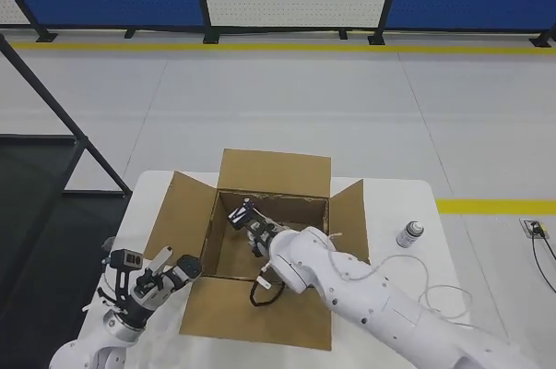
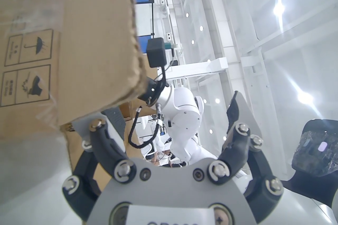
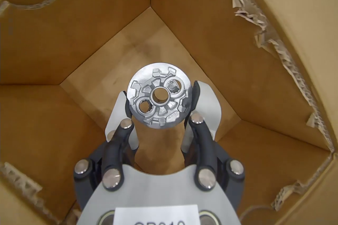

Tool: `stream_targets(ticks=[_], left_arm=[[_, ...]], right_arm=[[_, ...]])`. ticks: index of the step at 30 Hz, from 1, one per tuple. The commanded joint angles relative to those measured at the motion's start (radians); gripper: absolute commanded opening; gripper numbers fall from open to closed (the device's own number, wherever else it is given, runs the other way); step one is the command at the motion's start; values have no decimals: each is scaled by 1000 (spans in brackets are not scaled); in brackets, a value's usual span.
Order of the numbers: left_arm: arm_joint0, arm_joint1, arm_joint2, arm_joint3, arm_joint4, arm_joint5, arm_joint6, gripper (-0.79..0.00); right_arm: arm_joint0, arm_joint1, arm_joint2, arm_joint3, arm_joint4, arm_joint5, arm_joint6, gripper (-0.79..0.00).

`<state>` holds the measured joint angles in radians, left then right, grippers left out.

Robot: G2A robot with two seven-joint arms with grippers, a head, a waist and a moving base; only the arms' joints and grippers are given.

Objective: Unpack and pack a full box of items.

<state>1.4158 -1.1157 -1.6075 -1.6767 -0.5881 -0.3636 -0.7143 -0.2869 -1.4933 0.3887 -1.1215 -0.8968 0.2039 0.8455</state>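
An open cardboard box (image 1: 276, 171) stands on the white table (image 1: 397, 198). My right gripper (image 1: 250, 221) is down inside it. In the right wrist view the right gripper (image 3: 160, 96) is shut on a round grey metal disc (image 3: 159, 99) with a centre hole and cast ribs, held above the bare box floor (image 3: 148, 52) near a corner. My left gripper (image 1: 171, 267) is outside the box, beside its left flap, pointing upward. In the left wrist view the left gripper (image 2: 174, 115) is open with nothing in it, and the printed box flap (image 2: 79, 38) stands right beside one finger.
A small silver can (image 1: 408, 233) with a dark cap stands on the table right of the box. The box's inner edges (image 3: 264, 33) are torn. The right arm (image 2: 182, 115) rises behind the flap in the left wrist view.
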Motion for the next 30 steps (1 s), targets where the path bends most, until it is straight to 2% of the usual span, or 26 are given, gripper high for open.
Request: stream_targets(ticks=[1,7,14,15,16,17,23,30], left_arm=[[9,0,-8,-4,-3,-3,1,0],[24,2,-30,-12,-10,1,0,0],[8,4,-38,-24,-7,35,-2,0],[6,4,-38,-25,-6,39,-2,0],[3,4,-38,-26,-6,43,-3,0],[1,4,-38,-25,-5,45,-3,0],[-12,3,-28,-20,2,51,5,0],[-24,-2,1,-4,17,31,25,0]], right_arm=[[20,-39,-22,83,11,5,-5,-785],[70,-133,-45,267,62,-20,2,-785],[103,-204,-46,411,86,-64,9,-776],[106,-211,-43,427,90,-69,9,-625],[109,-218,-40,443,95,-75,12,-434],[112,-224,-34,456,103,-78,9,0],[124,-247,-17,520,101,-115,-8,0],[122,-253,4,558,79,-153,-34,0]])
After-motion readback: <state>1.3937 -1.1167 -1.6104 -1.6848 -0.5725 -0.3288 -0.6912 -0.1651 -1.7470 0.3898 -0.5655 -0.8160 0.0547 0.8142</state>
